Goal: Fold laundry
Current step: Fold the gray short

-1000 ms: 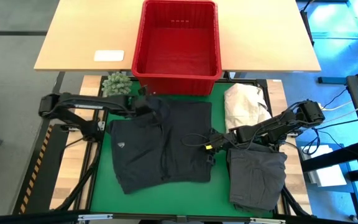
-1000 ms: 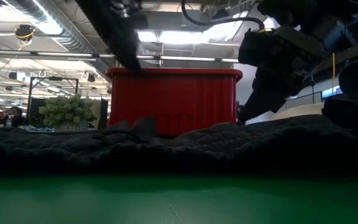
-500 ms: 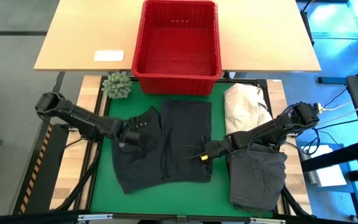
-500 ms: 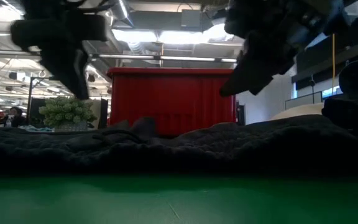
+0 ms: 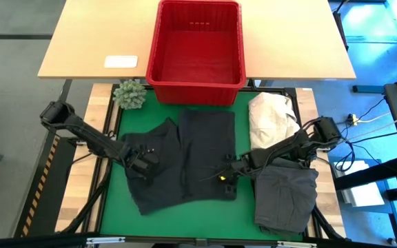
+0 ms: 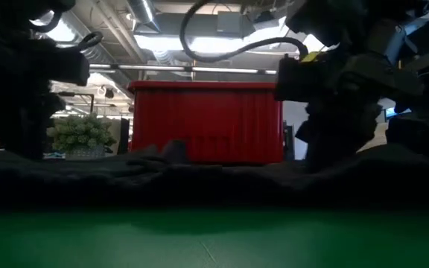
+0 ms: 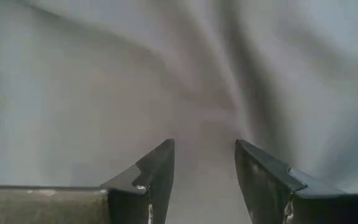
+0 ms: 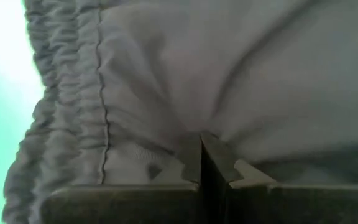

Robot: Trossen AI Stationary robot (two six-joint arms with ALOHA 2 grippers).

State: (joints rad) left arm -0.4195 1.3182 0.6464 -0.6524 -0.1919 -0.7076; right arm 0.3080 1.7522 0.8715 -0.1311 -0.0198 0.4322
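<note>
From where I stand, both arms are down on the dark garment [image 5: 185, 158] spread flat across the middle of the green mat [image 5: 240, 220], just on the near side of the red basket [image 5: 197, 48].

The left pincer [image 5: 142, 160] sits on the garment's left half with its fingers [image 7: 157, 174] part-way apart, cloth showing in the gap and nothing pinched. The right pincer [image 5: 227, 172] is at the garment's near right edge, closed tight, with cloth puckered right at its tips beside the gathered hem [image 8: 67, 106]; I judge it has nipped a thin fold, though I cannot be sure it holds anything.

What could go wrong:
- The left pincer may close on air or on two layers at once, since the cloth under it lies creased, with a raised fold beside the fingers.
- If the right pincer lifts alone, the garment will likely drag sideways and bunch instead of folding over.
- That right grip looks slight, so it could slip off the hem.
- A long pull to the right might snag the folded grey garment [image 5: 286, 196] lying just beside it.

The count:
- Two dark garments
- One cream cloth heap [image 5: 271, 117]
- One red basket
- One small plant [image 5: 129, 94]
- One white card [image 5: 120, 61] on the wooden desk [image 5: 88, 41]
</note>
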